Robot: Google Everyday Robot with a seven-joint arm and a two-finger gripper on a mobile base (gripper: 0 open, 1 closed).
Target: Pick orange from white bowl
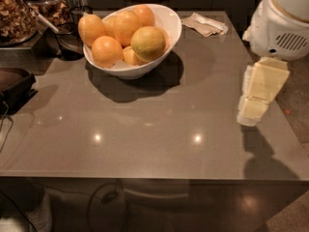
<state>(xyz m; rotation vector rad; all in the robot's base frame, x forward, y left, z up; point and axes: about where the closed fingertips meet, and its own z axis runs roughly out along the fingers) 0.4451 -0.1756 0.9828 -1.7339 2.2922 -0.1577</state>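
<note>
The orange [148, 42] is the largest fruit, dull yellow-orange with a greenish tinge. It lies at the right front of the white bowl [172, 22], against several smaller bright orange fruits [105, 50]. The bowl stands at the back of the grey table [145, 129], left of centre. My gripper [259, 94], cream-coloured, hangs over the table's right edge, far to the right of the bowl and lower in the view. It holds nothing that I can see. The white arm housing [285, 21] is above it.
A crumpled napkin [205, 24] lies at the back right of the table. A dark glass cup [71, 38] stands just left of the bowl. Snack containers [17, 13] and a dark object [14, 83] sit at the left edge.
</note>
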